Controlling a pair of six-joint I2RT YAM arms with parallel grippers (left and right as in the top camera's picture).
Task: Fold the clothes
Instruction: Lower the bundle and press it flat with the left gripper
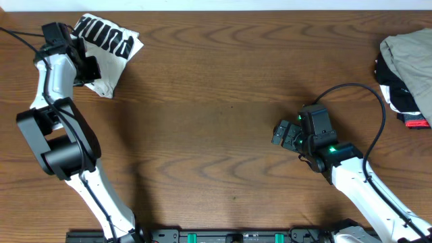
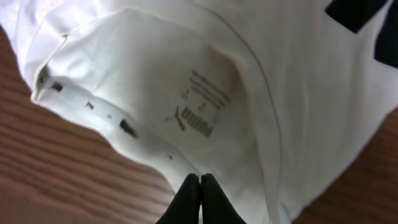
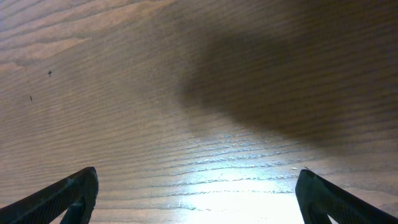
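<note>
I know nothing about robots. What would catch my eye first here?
A crumpled white T-shirt with bold black lettering sits at the far left corner of the table, the left pincer pinched shut on its edge. The right pincer hangs wide open over bare wood mid-right. A heap of garments lies at the right edge.

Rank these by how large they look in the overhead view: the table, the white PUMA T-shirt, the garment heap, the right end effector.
1. table
2-3. garment heap and white PUMA T-shirt: too alike to rank; heap cropped, shirt bunched
4. right end effector
</note>
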